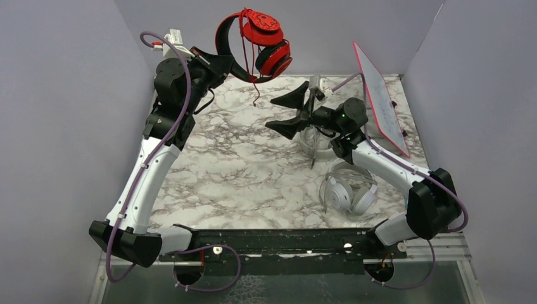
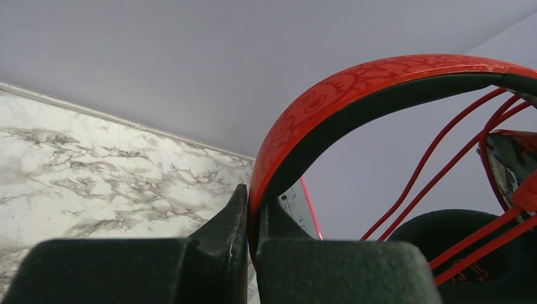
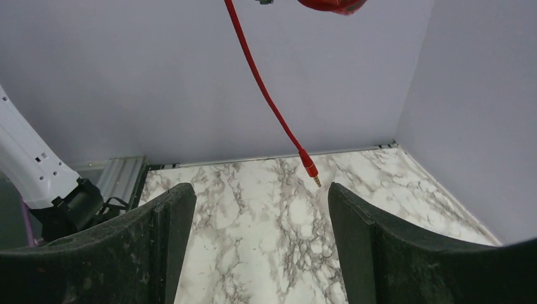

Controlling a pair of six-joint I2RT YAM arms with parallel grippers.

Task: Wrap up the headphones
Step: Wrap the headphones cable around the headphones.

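One raised left arm (image 1: 147,171), tool (image 1: 218,63) pinching headphones (image 1: 272,58)

One red headset (image 1: 273,58), two pale headsets (image 1: 348,193), one board (image 1: 380,101).

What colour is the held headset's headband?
Red headband, patterned, black underneath; clearest in left wrist view.

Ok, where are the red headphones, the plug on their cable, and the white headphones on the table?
red headphones (image 2: 342,88): left wrist view, on the red headband's outer face.
cable plug (image 3: 309,167): right wrist view, on the plug's red sleeve.
white headphones (image 1: 342,195): top view, on an ear cup.
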